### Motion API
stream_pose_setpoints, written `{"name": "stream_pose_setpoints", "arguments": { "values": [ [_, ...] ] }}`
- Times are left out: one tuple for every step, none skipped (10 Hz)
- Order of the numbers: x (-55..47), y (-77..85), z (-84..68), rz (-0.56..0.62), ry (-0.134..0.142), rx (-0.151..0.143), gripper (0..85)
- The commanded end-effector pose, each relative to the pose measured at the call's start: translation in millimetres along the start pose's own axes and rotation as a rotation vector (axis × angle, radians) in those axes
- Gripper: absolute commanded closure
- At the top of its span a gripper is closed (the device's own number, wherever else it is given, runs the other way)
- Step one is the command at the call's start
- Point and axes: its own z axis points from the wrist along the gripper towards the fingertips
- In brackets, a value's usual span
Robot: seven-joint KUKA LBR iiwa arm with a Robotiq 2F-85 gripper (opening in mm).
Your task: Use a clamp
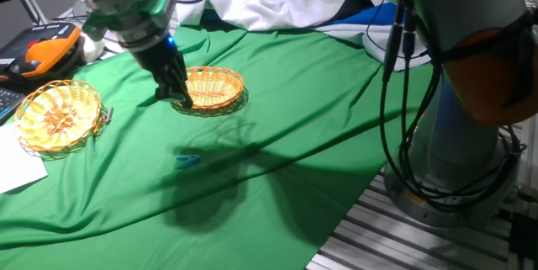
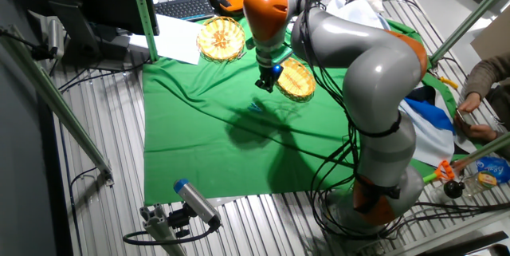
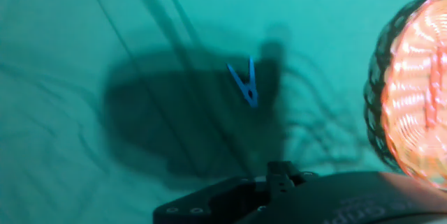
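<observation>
Clamp lies on the green cloth, apart from the near basket, judged light, stiff, slippery, best gripped across its prongs; pincer at basket rim, fully shut.

One fixed view: low and close beside the table, looking across the green cloth toward the two baskets, with the arm's thick base on the right. The other fixed view: high up and farther back, on a different side, looking down at the whole robot and the cloth. Hand view: on the hand, very near the cloth, looking down, blurry and tinted blue. Shared by all three: the cloth, the near basket and the small clamp.
</observation>
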Motion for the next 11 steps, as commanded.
{"name": "stream_pose_setpoints", "arguments": {
  "values": [
    [-8.5, 3.7, 7.8, 0.000, -0.003, -0.005, 68.0],
    [-18.6, 6.7, 16.4, -0.001, -0.005, -0.009, 51.0],
    [-28.1, 9.1, 26.6, -0.008, -0.008, -0.019, 51.0],
    [-37.6, 11.9, 38.7, -0.022, -0.018, -0.015, 51.0],
    [-43.8, 12.6, 47.3, -0.026, -0.021, -0.011, 51.0],
    [-46.7, 12.4, 54.9, -0.028, -0.032, -0.016, 51.0],
    [-50.1, 14.0, 62.4, -0.028, -0.048, -0.014, 51.0],
    [-53.1, 15.7, 71.5, -0.029, -0.059, -0.012, 51.0],
    [-53.4, 17.4, 79.3, -0.031, -0.071, -0.020, 51.0],
    [-53.6, 18.8, 84.4, -0.031, -0.074, -0.020, 51.0],
    [-53.7, 17.3, 88.0, -0.032, -0.066, -0.025, 51.0]
  ]
}}
